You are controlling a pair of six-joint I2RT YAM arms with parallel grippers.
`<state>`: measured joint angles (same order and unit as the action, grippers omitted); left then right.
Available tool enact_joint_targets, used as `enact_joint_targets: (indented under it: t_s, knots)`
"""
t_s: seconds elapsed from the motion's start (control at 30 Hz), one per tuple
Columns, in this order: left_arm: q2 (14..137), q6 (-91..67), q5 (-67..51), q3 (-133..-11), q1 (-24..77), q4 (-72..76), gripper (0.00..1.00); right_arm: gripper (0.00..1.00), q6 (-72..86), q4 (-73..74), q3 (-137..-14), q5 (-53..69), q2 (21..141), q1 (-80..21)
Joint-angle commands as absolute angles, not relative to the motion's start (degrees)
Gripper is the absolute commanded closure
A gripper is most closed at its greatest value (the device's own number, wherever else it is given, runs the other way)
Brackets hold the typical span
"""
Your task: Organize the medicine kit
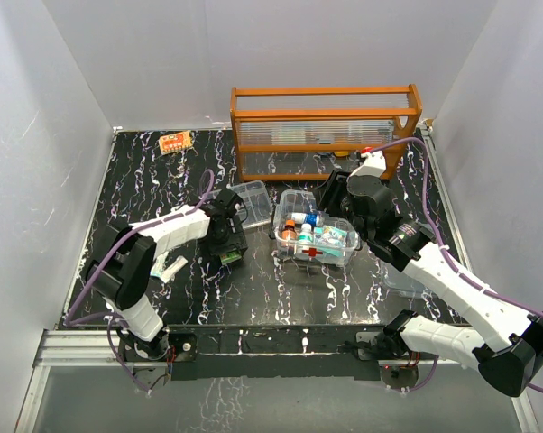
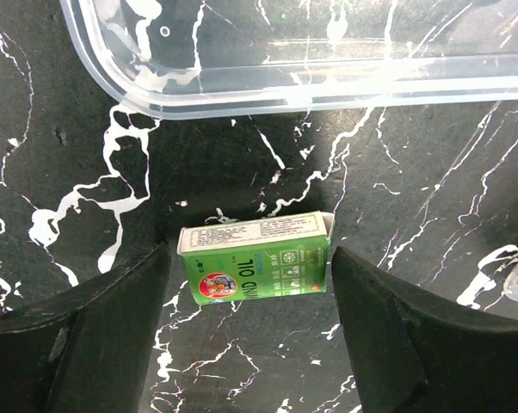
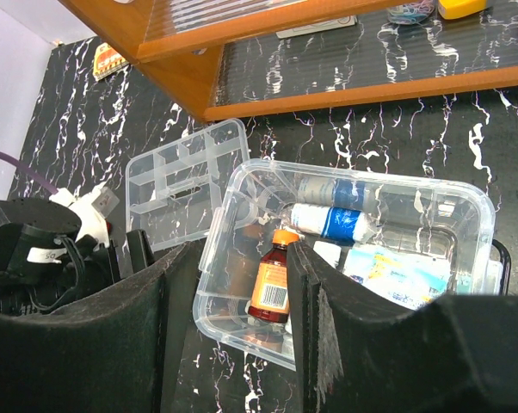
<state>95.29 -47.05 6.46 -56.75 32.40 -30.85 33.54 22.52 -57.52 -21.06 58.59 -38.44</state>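
Note:
The medicine kit box [image 1: 313,238] is clear with a red cross on its front and stands at the table's middle. It holds a brown bottle with an orange cap [image 3: 273,280], a white roll with a blue band [image 3: 331,221] and a blue-white packet [image 3: 395,272]. The clear divided tray [image 1: 251,203] lies left of it and also shows in the right wrist view [image 3: 180,179]. My left gripper [image 2: 250,331] is open, low over the table, with a green wind oil carton [image 2: 257,262] lying between its fingers. My right gripper [image 3: 233,344] is open and empty above the box.
The orange wooden rack [image 1: 324,126] stands at the back with small items under it. An orange blister pack [image 1: 176,141] lies back left. A white tube [image 1: 168,267] lies near the left arm. A clear lid-like piece [image 1: 405,281] lies right of the box.

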Motion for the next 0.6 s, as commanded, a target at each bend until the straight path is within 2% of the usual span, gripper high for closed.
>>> enact_joint_targets:
  t_s: [0.0,0.1,0.2,0.57]
  knots:
    - [96.6,-46.3,9.2,-58.7,32.5,-32.5,0.29,0.56,34.0,20.0,-57.8,-21.6,57.3,-38.1]
    - [96.3,-46.2,9.2,-58.3,32.5,-32.9,0.38,0.56,34.1,20.0,-57.7,-21.8,57.1,-38.1]
    - [95.7,-46.1,9.9,-58.3,32.5,-33.5,0.41,0.56,34.1,19.9,-57.7,-21.7,57.1,-38.1]
    - [88.8,-42.3,14.7,-63.1,32.2,-35.0,0.41,0.56,33.9,19.7,-58.1,-22.2,56.8,-38.1]
